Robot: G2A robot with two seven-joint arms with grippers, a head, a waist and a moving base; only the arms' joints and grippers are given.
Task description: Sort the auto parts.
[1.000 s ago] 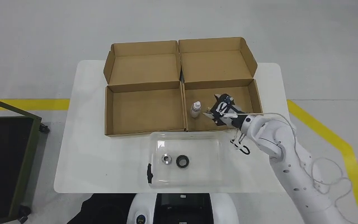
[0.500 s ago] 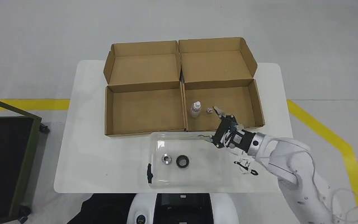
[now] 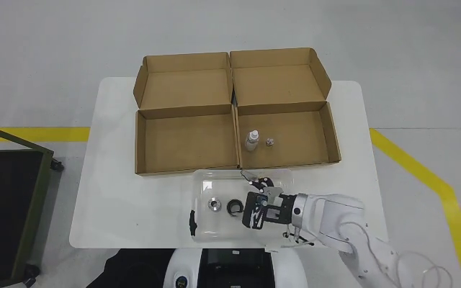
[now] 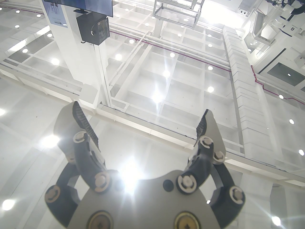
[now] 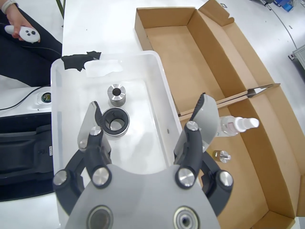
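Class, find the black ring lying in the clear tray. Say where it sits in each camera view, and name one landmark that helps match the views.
Top view: the black ring lies in the clear tray, close beside the silver cylinder.
Right wrist view: the black ring lies on the tray floor, next to the same cylinder.
Left wrist view: this camera faces the ceiling, away from the table.
Shared landmark: the silver cylinder.
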